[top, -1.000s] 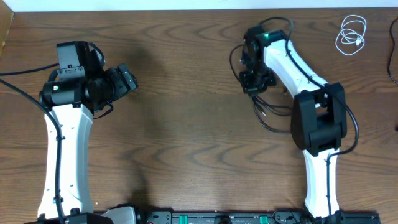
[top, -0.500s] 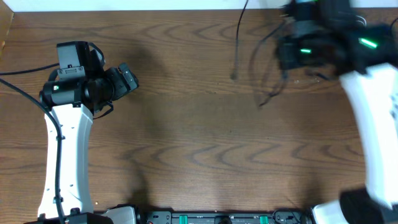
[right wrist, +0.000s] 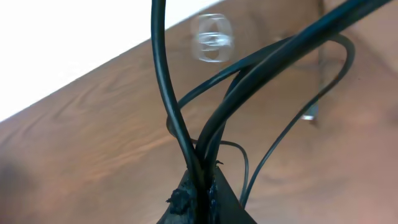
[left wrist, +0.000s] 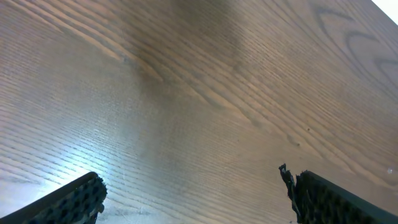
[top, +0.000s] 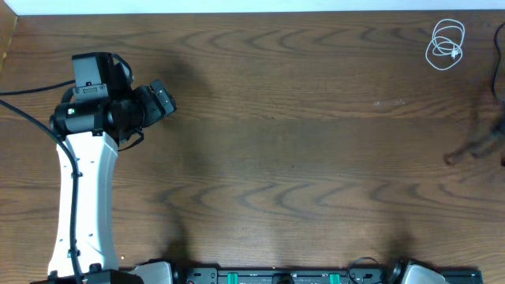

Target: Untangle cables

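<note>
The white cable (top: 446, 43) lies in small loops at the far right back of the table; it shows blurred in the right wrist view (right wrist: 211, 38). My right gripper (right wrist: 202, 177) is shut on several strands of the black cable (right wrist: 168, 93), which rise from its closed jaws above the table. In the overhead view the right arm is out of frame; only a blurred dark streak of the black cable (top: 473, 148) shows at the right edge. My left gripper (top: 158, 101) is open and empty over bare wood at the left (left wrist: 193, 199).
The wooden table (top: 276, 158) runs to a white wall along its back edge. A thick dark cable (top: 497, 79) lies on the table at the far right edge. The left arm's base stands at the front left.
My right arm has swung from the table's back middle to the right and out of the overhead frame, taking the black cable with it. The left arm and white cable have not moved.
</note>
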Robot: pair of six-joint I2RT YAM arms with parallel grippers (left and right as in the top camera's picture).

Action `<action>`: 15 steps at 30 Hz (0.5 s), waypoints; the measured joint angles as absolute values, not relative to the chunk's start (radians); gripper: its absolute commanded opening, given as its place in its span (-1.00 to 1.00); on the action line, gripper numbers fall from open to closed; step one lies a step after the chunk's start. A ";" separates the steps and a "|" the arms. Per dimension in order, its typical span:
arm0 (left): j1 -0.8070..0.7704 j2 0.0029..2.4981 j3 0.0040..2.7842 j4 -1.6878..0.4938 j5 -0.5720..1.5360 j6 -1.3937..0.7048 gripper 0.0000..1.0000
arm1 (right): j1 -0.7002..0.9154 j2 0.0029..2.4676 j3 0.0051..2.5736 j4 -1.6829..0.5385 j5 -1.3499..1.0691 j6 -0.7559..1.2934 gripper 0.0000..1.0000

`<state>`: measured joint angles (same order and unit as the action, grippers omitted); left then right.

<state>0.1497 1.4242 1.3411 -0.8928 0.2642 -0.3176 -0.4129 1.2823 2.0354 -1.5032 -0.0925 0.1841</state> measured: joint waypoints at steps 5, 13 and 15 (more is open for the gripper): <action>0.150 1.424 1.341 -0.893 0.264 -0.318 0.95 | -0.602 1.278 2.032 -1.547 0.003 0.251 -0.98; 0.150 1.424 1.341 -0.893 0.265 -0.318 0.95 | -0.765 1.372 1.982 -1.542 0.073 0.297 -0.98; 0.150 1.424 1.341 -0.893 0.264 -0.318 0.95 | -0.789 1.418 1.971 -1.535 0.081 0.302 -0.98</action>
<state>0.1497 1.4242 1.3407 -0.8932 0.2642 -0.3176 -0.7895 1.4181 1.9713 -1.5349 0.0807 0.3023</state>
